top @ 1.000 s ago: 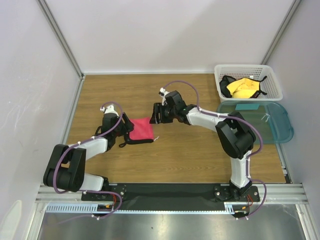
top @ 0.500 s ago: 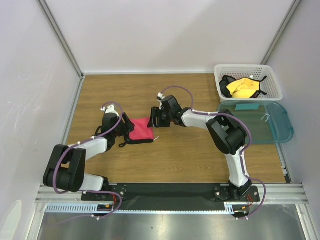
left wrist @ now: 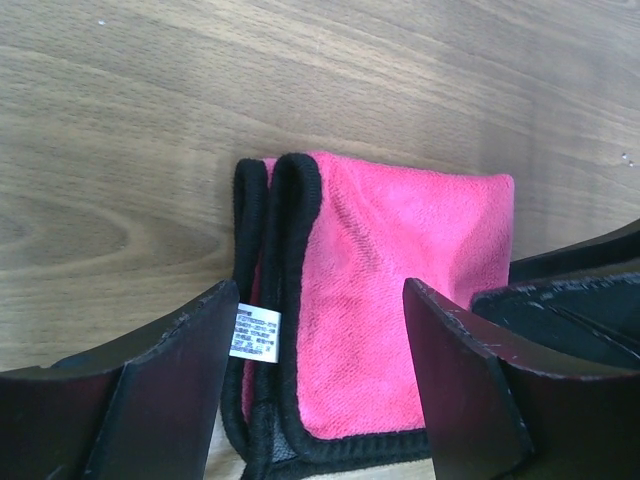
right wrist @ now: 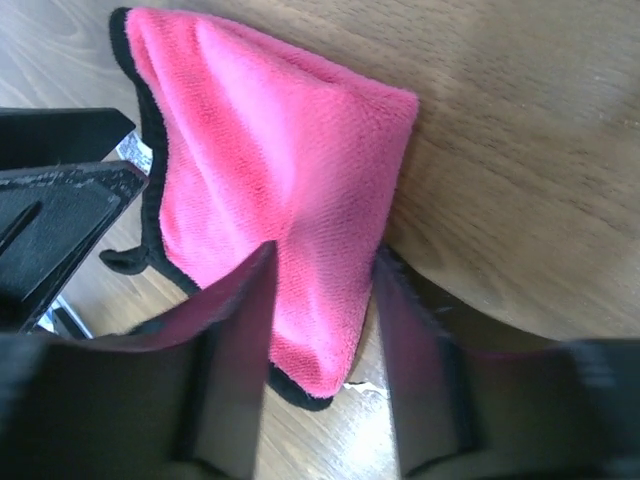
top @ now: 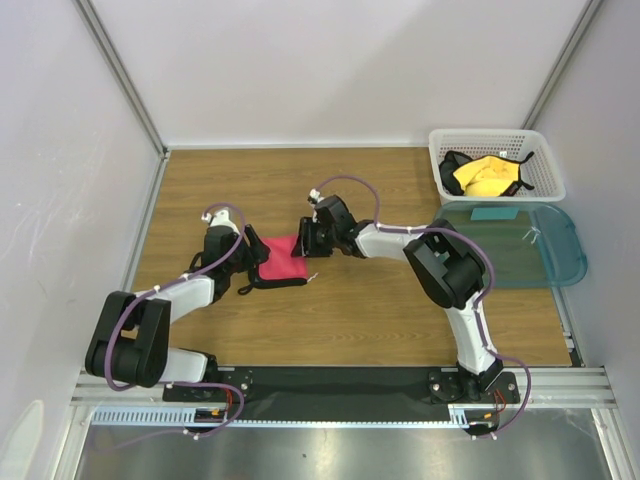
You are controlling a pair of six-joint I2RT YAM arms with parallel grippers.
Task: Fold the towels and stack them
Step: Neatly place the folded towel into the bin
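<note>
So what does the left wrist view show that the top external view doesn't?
Only left wrist: the small white printed label by the pink microfibre towel's doubled black hem. Only top external: the white plastic basket holding yellow cloth, and the translucent teal tray. Both: that towel on the wooden table, the open left pincer straddling it.

Print on towel label [left wrist: 256, 332] illegible

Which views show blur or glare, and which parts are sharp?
Right wrist view: the near fingers are blurred, the pink towel is sharper. Left wrist view: towel and table grain are crisp. Top view: evenly lit, only a dull sheen on the metal strip in front.
</note>
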